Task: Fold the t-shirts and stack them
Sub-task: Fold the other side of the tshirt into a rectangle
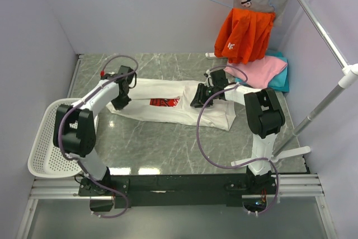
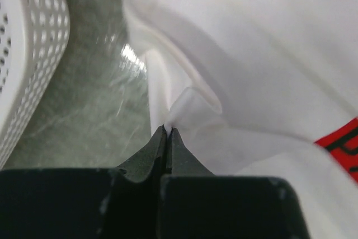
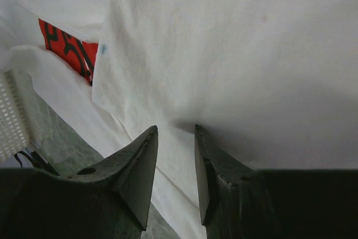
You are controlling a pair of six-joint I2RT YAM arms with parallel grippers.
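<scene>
Progress check: I'd call this early-to-middle. The white t-shirt (image 1: 184, 113) lies as a long band across the middle of the desk (image 1: 156, 149), red print (image 1: 165, 102) showing in the centre. It looks narrowed lengthwise but isn't a compact packet yet. The pink t-shirt (image 1: 260, 71) sits on the teal t-shirt (image 1: 282, 79) at the upper right. I can't tell how neatly those are folded, and the white one hasn't joined any stack.

My left arm reaches in to the shirt's left end. The left tool (image 2: 168, 132) is clamped tight on a little ridge of white cloth, near the white basket (image 1: 47, 163). My right arm bends in from the right. The right tool (image 3: 176, 130) is nosed up against the fabric with its jaws parted, and I see nothing pinched between them.
</scene>
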